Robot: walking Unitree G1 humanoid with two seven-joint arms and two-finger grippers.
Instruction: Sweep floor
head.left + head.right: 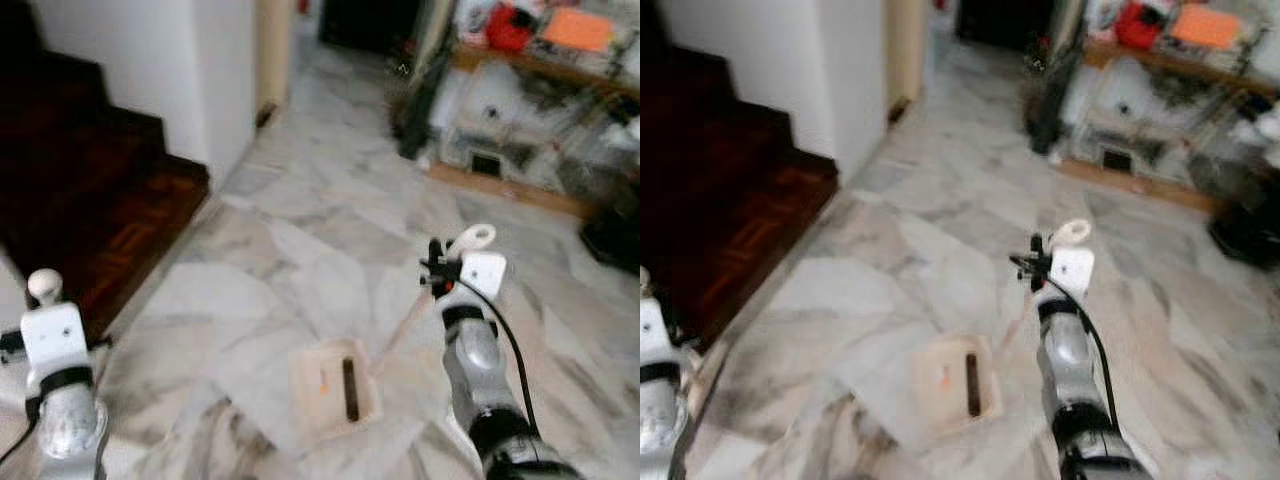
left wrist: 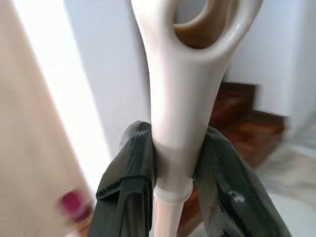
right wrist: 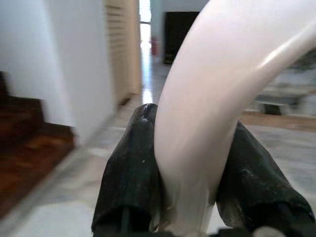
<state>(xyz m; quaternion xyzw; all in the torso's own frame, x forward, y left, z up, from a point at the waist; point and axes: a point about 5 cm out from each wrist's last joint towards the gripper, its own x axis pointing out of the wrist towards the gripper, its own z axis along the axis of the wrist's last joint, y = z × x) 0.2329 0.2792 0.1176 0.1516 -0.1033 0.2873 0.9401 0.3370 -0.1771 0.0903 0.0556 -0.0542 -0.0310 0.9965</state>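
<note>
The right gripper is clenched on the cream handle of a long-handled dustpan, whose tray rests flat on the marble floor just in front of the robot, with a dark strip lying inside it. The handle's ring end stands above the right wrist. The left gripper is closed around another cream handle with a hanging loop, most likely the broom handle; the brush end is not visible.

To do this step well, I think the pan should stay flat with its open lip against the floor, and the broom should make short strokes toward it, so that dirt does not slip under the lip.

On the robot's left are dark wooden stairs and a white wall corner. At the far right stands 1 cluttered shelf with a dark object leaning beside it. These could catch the long handles when the robot turns.
</note>
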